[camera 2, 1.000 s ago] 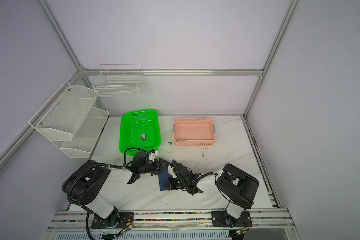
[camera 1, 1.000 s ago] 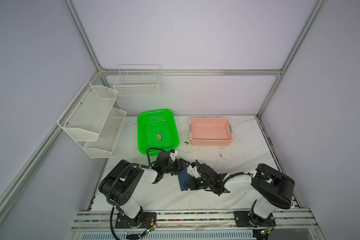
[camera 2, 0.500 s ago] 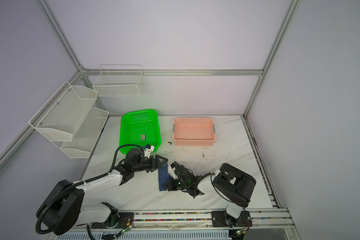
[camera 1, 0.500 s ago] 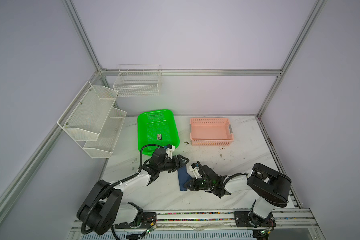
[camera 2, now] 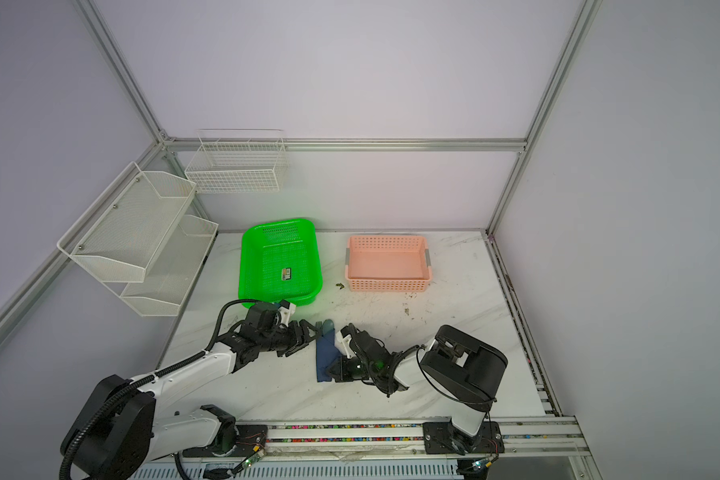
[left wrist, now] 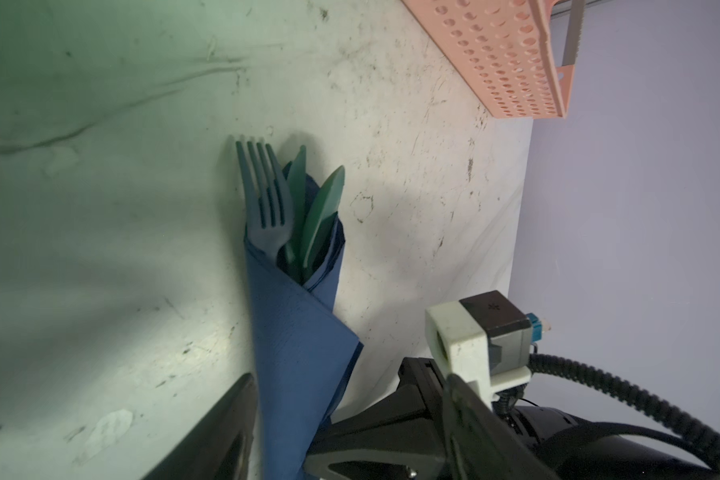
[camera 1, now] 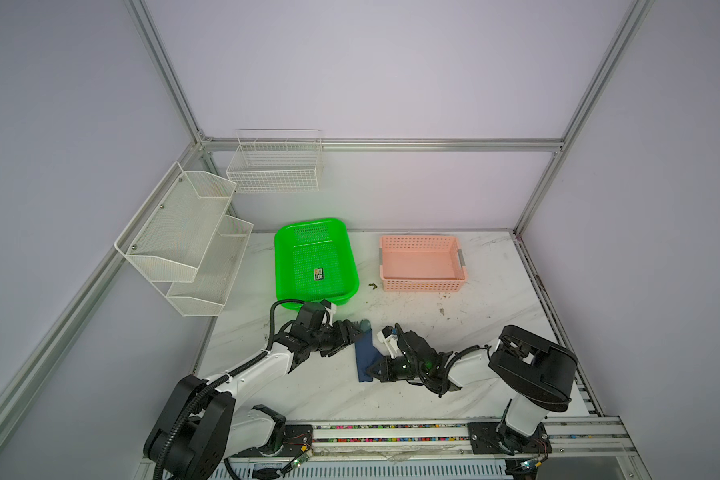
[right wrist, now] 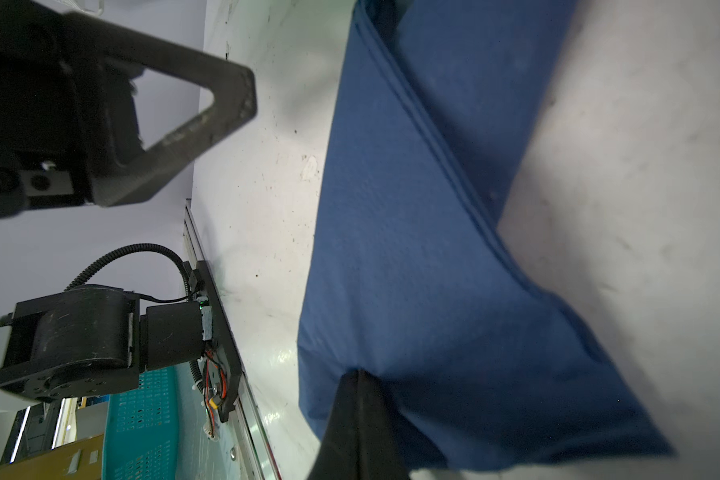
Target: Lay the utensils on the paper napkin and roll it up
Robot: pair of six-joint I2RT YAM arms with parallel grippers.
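Left arm [camera 1: 262,368] has risen slightly; left gripper [camera 1: 352,332] gapes wide at napkin's [camera 1: 364,353] 12 o'clock end. Right gripper [camera 1: 371,370], closed, pins 6 o'clock. Utensils [left wrist: 292,199] wrapped; roll looks nearly done.

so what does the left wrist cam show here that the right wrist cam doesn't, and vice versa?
Left wrist only: the fork and other utensils sticking out of the roll's open end, the pink basket, and the right arm's camera housing.
Right wrist only: the roll's opposite end. Also the left arm's base and a teal crate beyond the table edge.
Both: the paper napkin, rolled up and lying on the marble table.
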